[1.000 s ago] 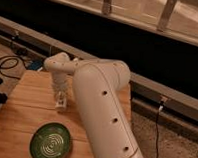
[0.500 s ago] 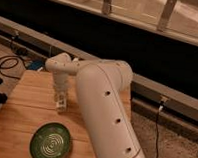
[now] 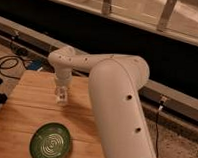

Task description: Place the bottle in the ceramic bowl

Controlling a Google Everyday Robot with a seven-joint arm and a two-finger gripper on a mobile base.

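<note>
Open tabletop (image 3: 22,109) between hand (image 3: 61,94) — low at mid-table — and ceramic bowl (image 3: 51,142)

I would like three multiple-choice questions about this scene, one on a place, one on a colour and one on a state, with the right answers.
1. Where is the ceramic bowl?
A) on the floor by the cables
B) on the wooden table, nearer the camera than the gripper
C) on the window ledge

2. What colour is the bowl?
A) dark green with pale rings
B) plain white
C) red

3. In what state is the bowl?
A) upside down
B) holding a bottle
C) upright, its ring pattern uncovered

Answers:
1 B: it sits near the table's front edge, while the gripper is low over the table farther back.
2 A: the glaze is green with light circles.
3 C: the whole pattern inside shows.
</note>
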